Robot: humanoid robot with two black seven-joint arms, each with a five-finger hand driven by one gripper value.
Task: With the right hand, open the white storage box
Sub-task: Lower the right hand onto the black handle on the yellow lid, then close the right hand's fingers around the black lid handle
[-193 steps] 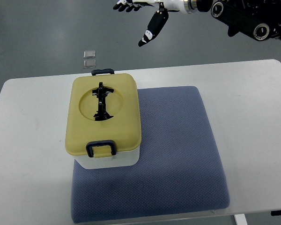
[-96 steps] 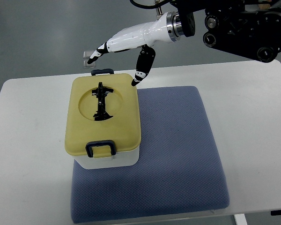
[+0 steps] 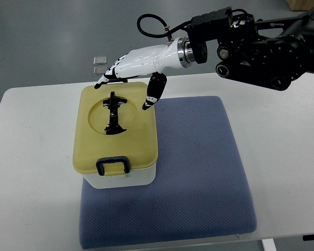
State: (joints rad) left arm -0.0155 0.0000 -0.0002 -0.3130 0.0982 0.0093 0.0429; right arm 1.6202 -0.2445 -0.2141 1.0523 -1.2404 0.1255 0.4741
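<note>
Storage box [image 3: 115, 137] sits under the right robot hand [image 3: 132, 68], perhaps touching.

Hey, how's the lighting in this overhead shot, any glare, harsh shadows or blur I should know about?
Top view: lighting is soft and even; the white storage box throws only a faint shadow on the blue mat. The right hand shows mild sheen on its white shell, no blown-out glare. Everything looks sharp, without motion blur, even the black handle in the yellow lid.

Matt yellow plastic lid [image 3: 115, 130] on a smooth white plastic box [image 3: 120, 179]; textured blue cloth mat [image 3: 199, 172]; glossy white-shelled right hand [image 3: 138, 65]
</note>
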